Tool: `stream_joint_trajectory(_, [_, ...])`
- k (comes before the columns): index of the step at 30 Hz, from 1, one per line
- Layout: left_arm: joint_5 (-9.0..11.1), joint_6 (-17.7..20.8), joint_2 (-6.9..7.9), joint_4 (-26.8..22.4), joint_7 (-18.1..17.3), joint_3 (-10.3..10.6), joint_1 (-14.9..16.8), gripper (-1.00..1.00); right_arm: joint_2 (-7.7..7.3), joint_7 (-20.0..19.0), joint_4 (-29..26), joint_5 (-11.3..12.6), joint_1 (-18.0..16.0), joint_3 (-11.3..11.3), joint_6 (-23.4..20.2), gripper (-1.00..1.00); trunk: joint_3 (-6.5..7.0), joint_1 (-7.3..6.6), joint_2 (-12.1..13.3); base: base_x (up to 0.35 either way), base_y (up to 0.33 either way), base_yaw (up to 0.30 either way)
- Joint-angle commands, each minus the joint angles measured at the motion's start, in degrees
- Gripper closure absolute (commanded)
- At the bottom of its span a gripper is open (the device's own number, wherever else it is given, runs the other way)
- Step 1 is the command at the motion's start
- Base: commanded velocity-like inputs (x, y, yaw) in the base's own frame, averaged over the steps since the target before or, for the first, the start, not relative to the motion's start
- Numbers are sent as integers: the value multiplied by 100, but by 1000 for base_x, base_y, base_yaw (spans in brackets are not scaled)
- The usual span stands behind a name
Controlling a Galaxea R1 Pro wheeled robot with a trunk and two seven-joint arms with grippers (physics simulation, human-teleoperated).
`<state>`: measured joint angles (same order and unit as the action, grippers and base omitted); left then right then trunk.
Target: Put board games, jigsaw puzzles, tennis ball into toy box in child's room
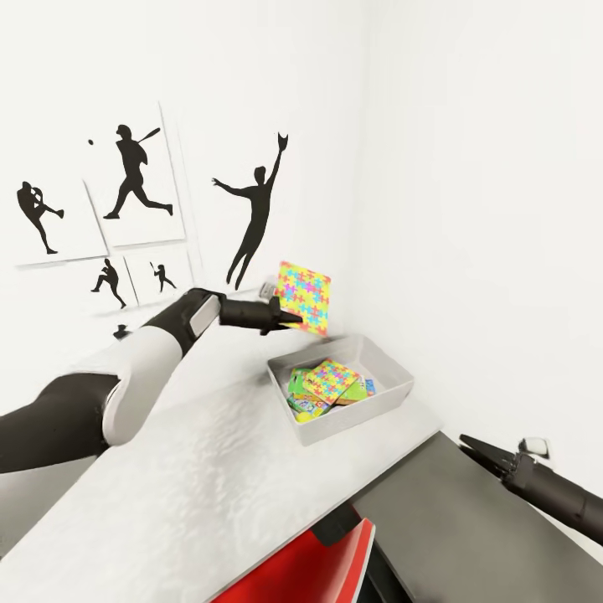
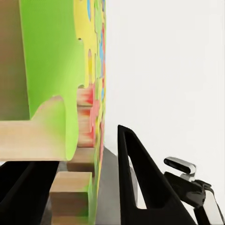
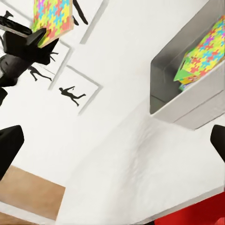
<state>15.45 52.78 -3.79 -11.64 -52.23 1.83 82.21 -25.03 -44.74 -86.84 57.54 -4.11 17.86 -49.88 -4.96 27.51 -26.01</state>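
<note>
Right gripper [image 1: 469,444] low over the dark cabinet [image 1: 469,519], fingers spread, empty; beyond it on the table [image 1: 167,502] the toy box [image 1: 394,389] holds one jigsaw puzzle [image 1: 331,377] atop game boxes [image 1: 306,402]; left gripper [image 1: 289,316], above the box's far-left corner, pinches the second jigsaw puzzle [image 1: 304,296] upright.

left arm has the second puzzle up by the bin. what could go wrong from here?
1. The left claw pinches the jigsaw puzzle by its lower edge only, held upright above the table; it may swing or slip out.
2. It hangs over the toy box's far-left corner, not the middle; released now, it could tip outside.
3. The box is already piled with another puzzle on top, so it may land propped on the rim.
</note>
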Motion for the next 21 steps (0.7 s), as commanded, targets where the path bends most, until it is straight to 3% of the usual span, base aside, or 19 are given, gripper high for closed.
stream_joint_trajectory(1, [48, -124, -18, 98, 251, -206, 6, 100, 5, -174, 0, -3, -4, 6, -24, -100, -12, 3, -12, 0, 0, 0])
stream_joint_trajectory(3, [57, -453, -38, 302, 573, -594, 6, 100, 11, -362, -7, -10, 6, 12, -10, -100, -12, 3, -12, 0, 0, 0])
stream_joint_trajectory(6, [56, -772, -45, 449, 730, -876, -3, 100, 17, -449, -12, -13, 39, 15, 10, -100, -12, 3, -12, 0, 0, 0])
stream_joint_trajectory(16, [57, -1021, -54, 520, 792, -1022, -129, 100, 24, -482, -14, -15, 67, 25, 35, -100, -12, 3, -12, 0, 0, 0])
stream_joint_trajectory(21, [63, -1552, -229, 528, 817, -1027, -354, 100, 36, -456, -16, -28, 68, 18, 34, -100, -12, 3, -12, 0, 0, 0])
